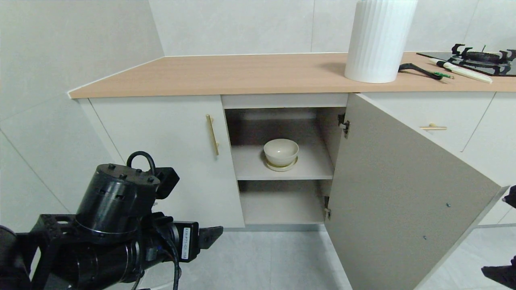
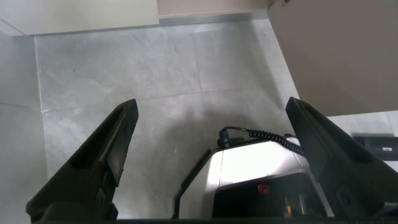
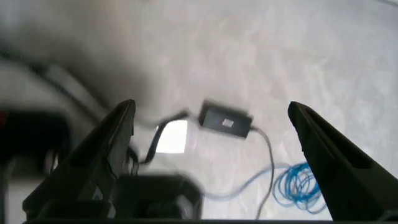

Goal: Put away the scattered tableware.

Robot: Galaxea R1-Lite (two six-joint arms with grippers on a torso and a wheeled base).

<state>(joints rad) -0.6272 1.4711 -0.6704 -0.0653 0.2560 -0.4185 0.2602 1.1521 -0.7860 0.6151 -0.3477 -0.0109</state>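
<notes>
Cabinet shelf (image 1: pixel 248 166) holds glossy cream bowl (image 1: pixel 281 150) on saucer (image 1: pixel 278 167).

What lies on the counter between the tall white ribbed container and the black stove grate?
In the head view, a black handle and a long white knife-like tool lie there on the wooden counter.

I am seeing a cream bowl (image 1: pixel 281 151) sitting upright, mouth up, on a small matching plate (image 1: pixel 278 166) whose rim is peeking out beneath it. The pair is resting mid-way along the upper shelf (image 1: pixel 250 166), at my 12 o'clock, with the open door (image 1: pixel 395 193) standing at its 3 o'clock.
</notes>
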